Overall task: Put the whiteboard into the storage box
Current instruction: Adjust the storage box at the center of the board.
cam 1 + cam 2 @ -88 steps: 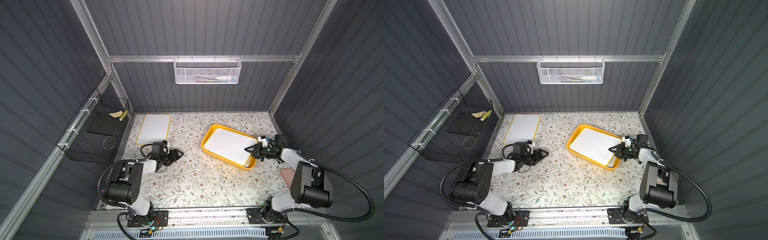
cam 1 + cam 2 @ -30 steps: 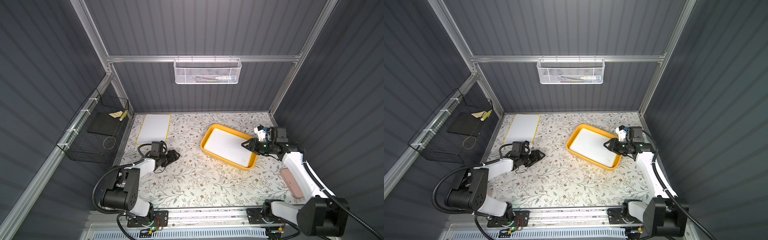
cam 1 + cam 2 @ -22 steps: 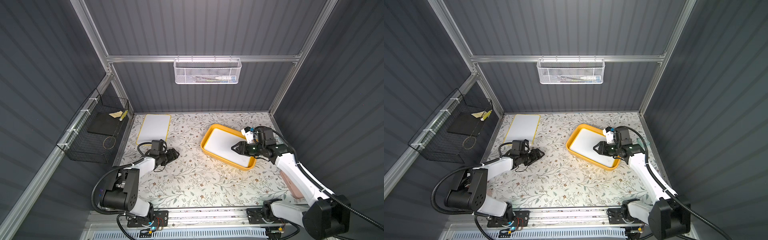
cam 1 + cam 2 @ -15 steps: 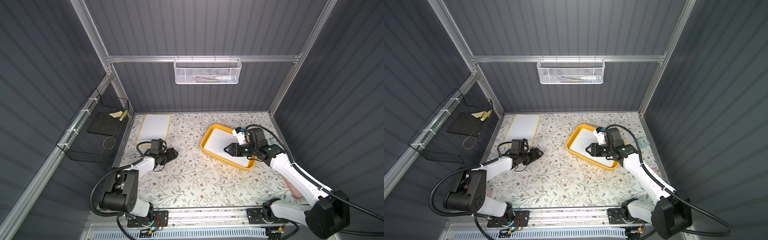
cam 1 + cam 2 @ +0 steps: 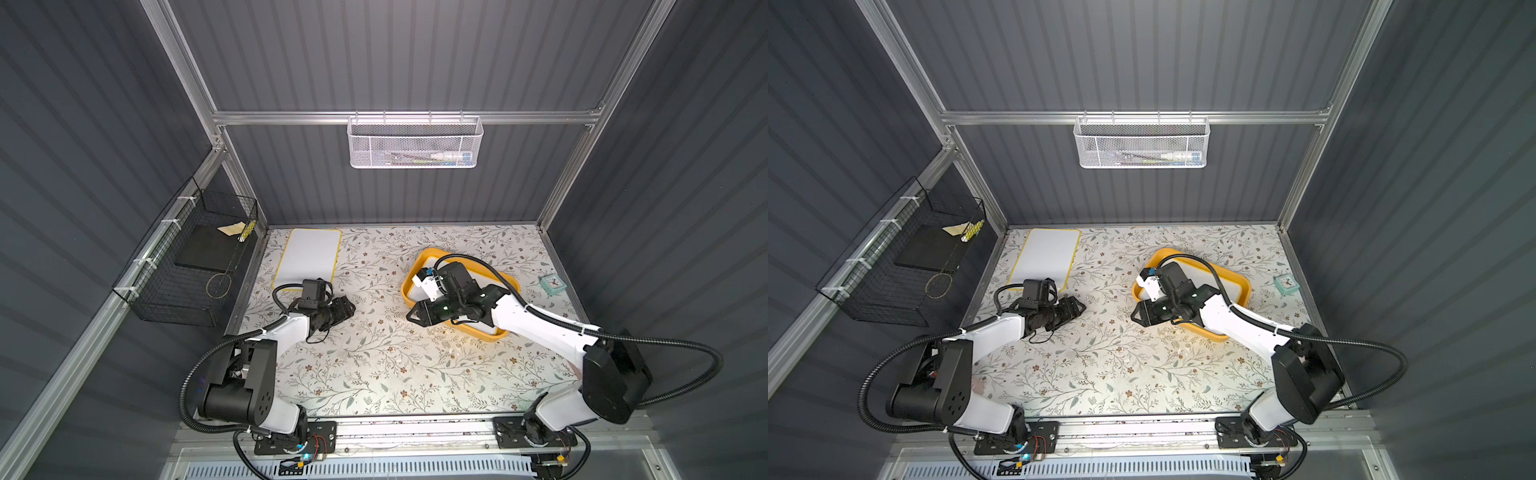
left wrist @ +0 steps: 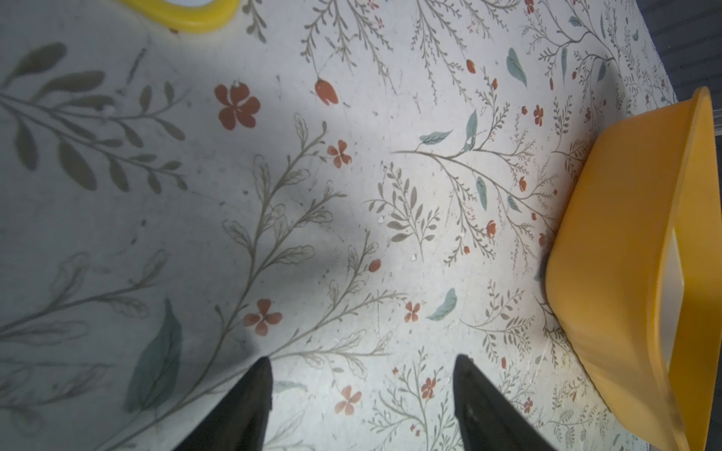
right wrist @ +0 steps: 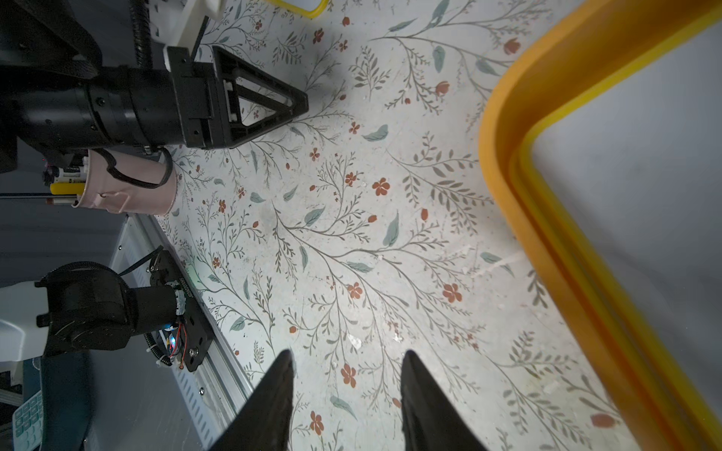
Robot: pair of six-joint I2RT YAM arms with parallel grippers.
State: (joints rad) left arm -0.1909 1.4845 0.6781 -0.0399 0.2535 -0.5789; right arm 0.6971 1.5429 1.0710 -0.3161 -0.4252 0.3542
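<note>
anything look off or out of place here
Nothing spilled or damaged. The storage box sits skewed on the table, with a whiteboard lying inside it. A second whiteboard lies out on the table, near the black wire basket.

**Both top views.** One stereo pair set high on the robot's side of the box (image 5: 478, 332). It looks steeply down past the box toward the back wall (image 5: 395, 62). The two views are distant and nearly identical, and each takes in the whole table (image 5: 374, 374).

**Left wrist view.** Low and close over the table, well apart from the box and facing its side wall.

**Right wrist view.** Low and just beside the box. It looks along the rim and out toward the left gripper (image 7: 301, 103).

**Shared by the wrist views.** The table strip beside the box, and a corner of the board (image 6: 187, 19).
</note>
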